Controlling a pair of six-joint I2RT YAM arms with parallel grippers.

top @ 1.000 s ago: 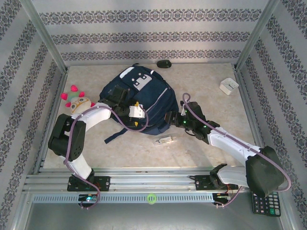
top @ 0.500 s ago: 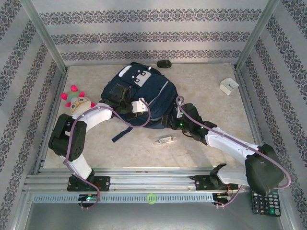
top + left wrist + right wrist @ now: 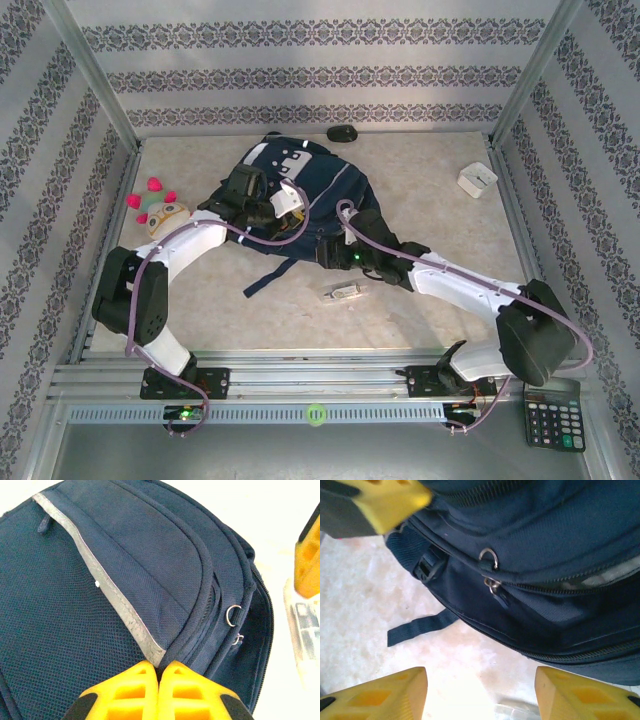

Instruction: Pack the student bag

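Observation:
The student bag is a navy backpack lying mid-table, with grey patches at its far end. My left gripper rests on top of it; in the left wrist view its yellow fingers are shut, tips pressed together at the seam where a reflective stripe ends. I cannot tell if fabric is pinched. My right gripper is at the bag's near edge. It stands open over bare table just short of the bag, with zipper pulls ahead.
A small clear plastic item lies just in front of the bag. A loose strap trails toward the near edge. A plush toy sits left, a black object behind, a white box at the right and a calculator off the table.
The left gripper went from open to shut and moved toward the back on the bag. The right gripper slid left along the bag's near edge. The bag's near edge shifted back.

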